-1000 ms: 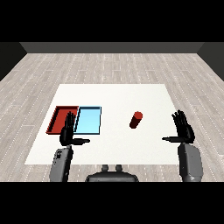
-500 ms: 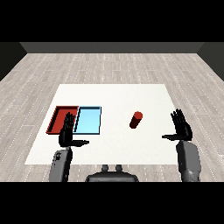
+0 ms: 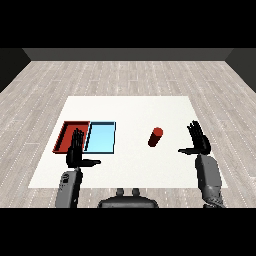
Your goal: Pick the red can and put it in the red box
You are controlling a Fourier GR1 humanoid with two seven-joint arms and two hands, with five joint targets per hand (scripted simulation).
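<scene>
A red can [image 3: 155, 137] stands upright on the white table [image 3: 130, 112], right of the middle. The red tray [image 3: 67, 132] lies at the left with nothing visible in it, partly covered by my left hand. My left hand [image 3: 75, 151] is open, fingers straight up, at the tray's near edge. Open as well, my right hand [image 3: 199, 140] hovers to the right of the can and slightly nearer me, with a clear gap between them.
A light blue tray [image 3: 101, 137] lies right beside the red tray, between it and the can. The table's front edge runs just below both hands.
My right hand has drifted slightly left toward the can. The left hand has shifted a little; the can has stayed put.
</scene>
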